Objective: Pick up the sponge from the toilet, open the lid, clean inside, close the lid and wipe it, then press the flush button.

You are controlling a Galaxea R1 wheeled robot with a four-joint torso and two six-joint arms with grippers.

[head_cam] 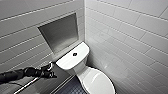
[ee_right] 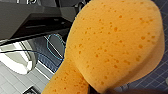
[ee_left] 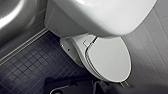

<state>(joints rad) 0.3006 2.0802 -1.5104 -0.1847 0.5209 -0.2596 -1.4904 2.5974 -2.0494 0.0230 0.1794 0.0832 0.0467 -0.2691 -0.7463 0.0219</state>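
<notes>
Sponge (ee_right: pixel 112 47) picked up, gripped by right end effector (ee_right: pixel 100 89) (left end effector (head_cam: pixel 49 70): state cannot be told); lid (head_cam: pixel 96 81) lies shut, later steps unconfirmed

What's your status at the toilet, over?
Left gripper beside the tank. Right gripper holds sponge. Lid down, nothing on it; flush button uncovered.
</notes>
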